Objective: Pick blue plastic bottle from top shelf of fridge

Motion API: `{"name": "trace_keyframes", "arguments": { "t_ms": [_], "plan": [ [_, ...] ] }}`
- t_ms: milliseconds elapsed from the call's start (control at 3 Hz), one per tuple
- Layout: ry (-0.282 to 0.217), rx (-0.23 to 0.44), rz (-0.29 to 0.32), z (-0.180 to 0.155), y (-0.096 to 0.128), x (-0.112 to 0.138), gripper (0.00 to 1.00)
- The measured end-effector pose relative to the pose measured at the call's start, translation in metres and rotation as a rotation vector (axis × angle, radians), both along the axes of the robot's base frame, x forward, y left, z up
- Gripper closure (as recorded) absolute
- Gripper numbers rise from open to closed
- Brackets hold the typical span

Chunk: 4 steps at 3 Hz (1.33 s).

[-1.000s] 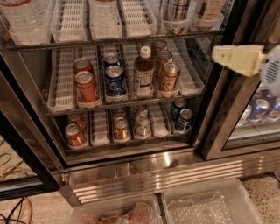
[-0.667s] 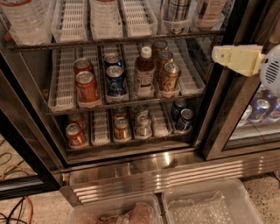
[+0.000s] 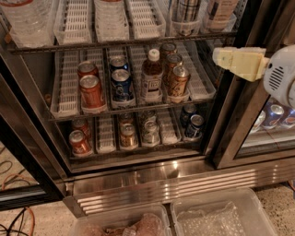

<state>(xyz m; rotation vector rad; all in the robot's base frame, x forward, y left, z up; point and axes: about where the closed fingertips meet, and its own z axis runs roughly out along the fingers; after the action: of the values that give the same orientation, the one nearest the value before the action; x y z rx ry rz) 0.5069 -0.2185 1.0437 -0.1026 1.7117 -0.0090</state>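
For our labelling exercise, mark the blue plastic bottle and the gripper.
blue plastic bottle [image 3: 221,10]: camera view, on its label band.
gripper [image 3: 222,59]: camera view, on its tip, upper right of the picture.

Middle shelf [image 3: 133,109]: seven cans [image 3: 92,92], one brown bottle [image 3: 151,76]; one end effector [image 3: 221,59] (right of shelf).

Blue plastic bottle [image 3: 220,10] cropped above (gripper [image 3: 219,57] below-right)

Gripper [image 3: 217,57] out at right before the fridge [image 3: 175,183], blue plastic bottle [image 3: 221,9] on the top shelf [image 3: 115,43], far right.
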Motion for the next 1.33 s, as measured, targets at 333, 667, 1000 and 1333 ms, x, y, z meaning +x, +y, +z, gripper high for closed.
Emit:
{"name": "trace_keyframes", "arguments": {
  "t_ms": [333, 667, 1000, 1333],
  "plan": [
    [-0.092, 0.075, -0.023, 0.024, 0.012, -0.037, 0.00],
    [-0.092, 0.075, -0.023, 0.024, 0.012, -0.037, 0.00],
    [-0.102, 0.081, -0.023, 0.020, 0.012, -0.042, 0.00],
    [-0.118, 0.063, 0.003, 0.003, 0.021, -0.048, 0.00]
  ]
}}
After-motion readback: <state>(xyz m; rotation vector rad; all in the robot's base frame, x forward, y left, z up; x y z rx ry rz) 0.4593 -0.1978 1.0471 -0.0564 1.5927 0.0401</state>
